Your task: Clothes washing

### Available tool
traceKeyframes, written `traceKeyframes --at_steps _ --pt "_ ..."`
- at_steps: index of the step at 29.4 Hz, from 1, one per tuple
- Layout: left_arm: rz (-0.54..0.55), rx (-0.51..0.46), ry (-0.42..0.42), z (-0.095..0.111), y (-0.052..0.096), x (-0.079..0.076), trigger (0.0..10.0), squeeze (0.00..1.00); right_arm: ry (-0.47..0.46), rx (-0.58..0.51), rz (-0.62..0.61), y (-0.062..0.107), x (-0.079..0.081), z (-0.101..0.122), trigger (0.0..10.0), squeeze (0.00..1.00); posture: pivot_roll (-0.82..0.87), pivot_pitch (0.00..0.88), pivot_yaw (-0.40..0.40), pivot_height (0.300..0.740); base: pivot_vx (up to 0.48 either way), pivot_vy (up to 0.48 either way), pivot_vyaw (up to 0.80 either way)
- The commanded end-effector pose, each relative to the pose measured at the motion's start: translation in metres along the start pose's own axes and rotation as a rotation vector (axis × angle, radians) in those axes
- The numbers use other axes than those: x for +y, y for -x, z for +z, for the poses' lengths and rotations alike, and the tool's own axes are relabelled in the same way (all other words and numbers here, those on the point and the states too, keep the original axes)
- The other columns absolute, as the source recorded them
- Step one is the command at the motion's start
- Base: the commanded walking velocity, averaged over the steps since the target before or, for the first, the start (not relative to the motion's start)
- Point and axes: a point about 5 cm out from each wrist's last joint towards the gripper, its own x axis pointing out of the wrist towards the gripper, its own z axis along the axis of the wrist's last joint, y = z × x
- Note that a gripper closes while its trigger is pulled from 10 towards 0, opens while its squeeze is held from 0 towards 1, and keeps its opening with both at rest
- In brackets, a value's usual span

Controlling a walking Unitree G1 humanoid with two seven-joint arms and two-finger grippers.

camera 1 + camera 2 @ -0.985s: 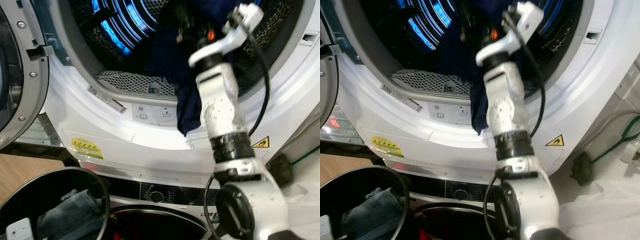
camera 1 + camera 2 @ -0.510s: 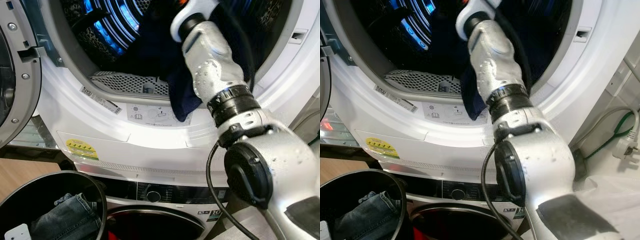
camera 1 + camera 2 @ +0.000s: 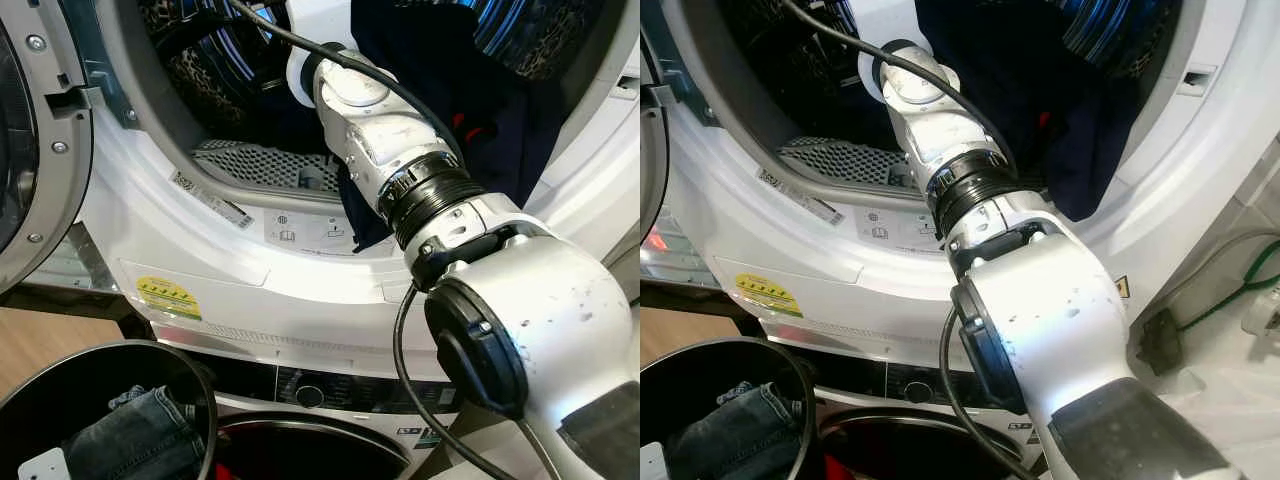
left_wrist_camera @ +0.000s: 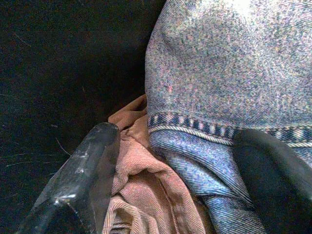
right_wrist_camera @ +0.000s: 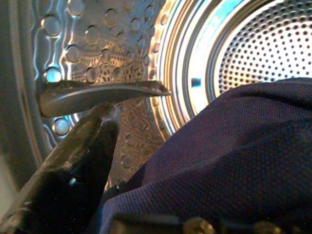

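Deeper into the dryer drum went the right gripper, open against the navy garment at two o'clock; left gripper sat spread over jeans in the basket.

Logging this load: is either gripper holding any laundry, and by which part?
No, neither is. The right gripper is deep in the drum with the navy garment draped over it. The left gripper straddles denim jeans in the basket, unclamped.

A strip of wooden floor shows at lower left. At the right, a white wall carries a green cable and a dark socket.
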Motion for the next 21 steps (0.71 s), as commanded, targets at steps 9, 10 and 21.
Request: traceKeyframes --at_steps 9,10,21 --pt "-0.058 0.072 -0.007 -0.02 0.004 -0.012 10.0 0.0 0.093 -0.042 -0.135 0.004 -0.048 0.019 10.0 0.0 0.21 0.0 -0.072 0.74 0.0 0.0 0.0" --pt "-0.058 0.072 -0.007 -0.02 0.004 -0.012 10.0 0.0 0.093 -0.042 -0.135 0.004 -0.048 0.019 10.0 0.0 0.21 0.0 -0.072 0.74 0.0 0.0 0.0" --pt "-0.058 0.038 -0.003 -0.012 0.003 -0.016 10.0 0.0 0.147 -0.002 -0.326 0.011 -0.078 0.002 10.0 0.0 0.19 0.0 -0.068 0.74 0.0 0.0 0.0"
